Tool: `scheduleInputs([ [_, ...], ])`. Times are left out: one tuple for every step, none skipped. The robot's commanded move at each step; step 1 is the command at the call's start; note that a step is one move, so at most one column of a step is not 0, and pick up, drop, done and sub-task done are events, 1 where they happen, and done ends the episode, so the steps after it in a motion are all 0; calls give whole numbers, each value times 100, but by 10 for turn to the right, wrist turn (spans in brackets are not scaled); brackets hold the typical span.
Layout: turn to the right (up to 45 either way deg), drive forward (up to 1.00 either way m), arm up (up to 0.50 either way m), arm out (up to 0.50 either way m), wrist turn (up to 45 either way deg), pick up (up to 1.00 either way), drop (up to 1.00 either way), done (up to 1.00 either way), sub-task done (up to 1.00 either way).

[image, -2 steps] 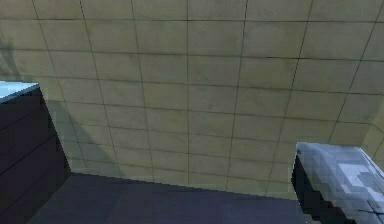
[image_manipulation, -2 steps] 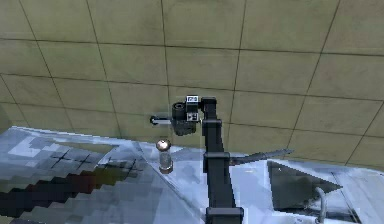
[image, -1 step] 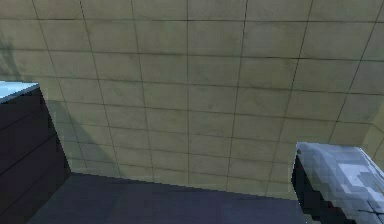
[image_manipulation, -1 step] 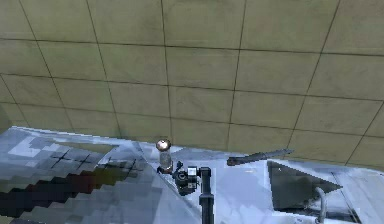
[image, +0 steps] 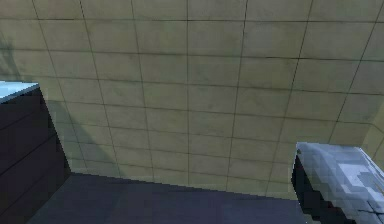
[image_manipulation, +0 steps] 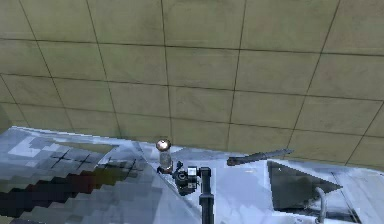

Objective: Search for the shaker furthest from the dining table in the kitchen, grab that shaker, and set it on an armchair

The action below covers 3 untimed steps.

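Observation:
A small pale cylinder with a rounded top, shaped like a shaker [image_manipulation: 163, 152], stands on the light countertop [image_manipulation: 240, 185] in the arm side view, close to the tiled wall. The dark arm bar [image_manipulation: 205, 200] rises from the bottom edge. The gripper [image_manipulation: 177, 173] sits at its far end, just below and right of the shaker. I cannot tell whether the gripper touches the shaker or holds anything.
A dark stovetop [image_manipulation: 70, 178] lies at the arm side view's left and a steel sink [image_manipulation: 300, 185] with a faucet [image_manipulation: 322, 205] at its right. A long dark utensil [image_manipulation: 258, 156] lies near the wall. The forward view has a dark cabinet [image: 25, 150] at left and a counter corner [image: 340, 180] at right.

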Motion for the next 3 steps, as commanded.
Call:
scheduleInputs([
  [0, 0, 10, 0, 0, 0, 0, 0, 0],
  [0, 0, 36, 0, 0, 0, 0, 0, 0],
  [0, 0, 0, 0, -450, 0, 0, 0, 0],
])
